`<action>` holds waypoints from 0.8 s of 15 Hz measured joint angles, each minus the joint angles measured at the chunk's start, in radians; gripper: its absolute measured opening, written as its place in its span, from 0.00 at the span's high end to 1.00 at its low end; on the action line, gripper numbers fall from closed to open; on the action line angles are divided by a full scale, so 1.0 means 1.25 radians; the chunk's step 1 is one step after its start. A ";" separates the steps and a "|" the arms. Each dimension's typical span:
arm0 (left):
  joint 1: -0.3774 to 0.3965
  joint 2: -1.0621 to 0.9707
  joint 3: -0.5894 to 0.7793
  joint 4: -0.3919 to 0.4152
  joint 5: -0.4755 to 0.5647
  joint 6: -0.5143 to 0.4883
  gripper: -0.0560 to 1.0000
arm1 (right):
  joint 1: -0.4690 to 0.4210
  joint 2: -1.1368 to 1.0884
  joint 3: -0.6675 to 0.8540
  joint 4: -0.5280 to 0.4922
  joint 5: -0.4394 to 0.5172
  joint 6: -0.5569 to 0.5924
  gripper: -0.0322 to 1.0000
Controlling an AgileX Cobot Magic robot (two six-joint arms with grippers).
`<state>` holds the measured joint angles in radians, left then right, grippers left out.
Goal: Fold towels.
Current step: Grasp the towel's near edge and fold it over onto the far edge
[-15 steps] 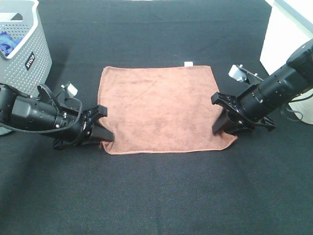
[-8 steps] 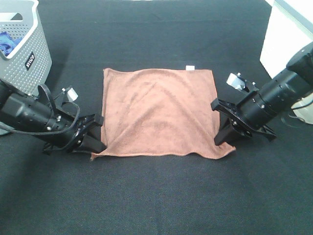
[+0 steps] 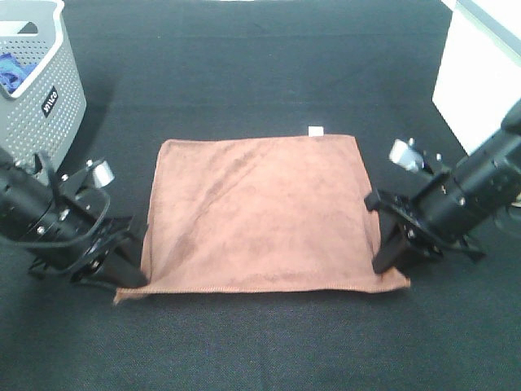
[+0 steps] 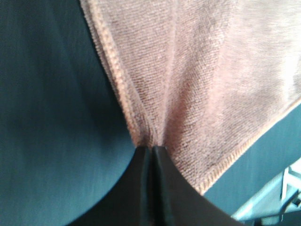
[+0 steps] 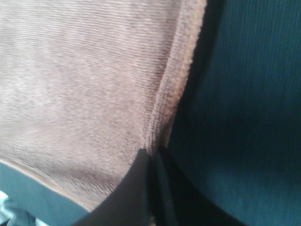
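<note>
Exterior high view: one rust-brown towel (image 3: 256, 212) lay spread flat in the middle of the black table (image 3: 260, 350), with a small white tag (image 3: 314, 129) at its far edge. The left gripper (image 3: 130, 273) was pinched on the towel's near left corner and the right gripper (image 3: 389, 262) on its near right corner. In the left wrist view, the towel (image 4: 197, 70) bunched into creases where the left gripper (image 4: 151, 149) clamped it. In the right wrist view, the right gripper (image 5: 151, 153) was likewise closed on the hem of the towel (image 5: 80, 80).

One grey perforated basket (image 3: 49, 90) stood at the far left, well apart from the towel, with a blue cloth (image 3: 10, 72) inside. One white box (image 3: 480, 73) stood at the far right.

Compared with half a second before, both grippers had drawn nearer the camera. The towel had slid with them and lay smoother.
</note>
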<state>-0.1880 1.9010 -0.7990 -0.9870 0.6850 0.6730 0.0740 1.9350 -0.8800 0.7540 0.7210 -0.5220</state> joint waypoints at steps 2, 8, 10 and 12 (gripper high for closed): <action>0.000 0.000 0.007 0.000 -0.002 0.000 0.95 | 0.000 -0.002 0.009 0.000 -0.001 0.000 0.97; 0.000 0.000 -0.135 0.000 -0.082 0.030 0.95 | 0.002 -0.030 -0.114 0.008 -0.056 -0.004 0.97; 0.000 0.000 -0.162 0.000 -0.106 0.033 0.95 | 0.002 -0.018 -0.166 0.008 -0.055 -0.004 0.97; 0.000 0.006 -0.230 0.006 -0.189 0.049 0.95 | 0.002 0.050 -0.310 0.008 -0.043 -0.004 0.97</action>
<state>-0.1880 1.9090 -1.0860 -0.9800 0.4490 0.7340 0.0770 1.9980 -1.2680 0.7640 0.6670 -0.5270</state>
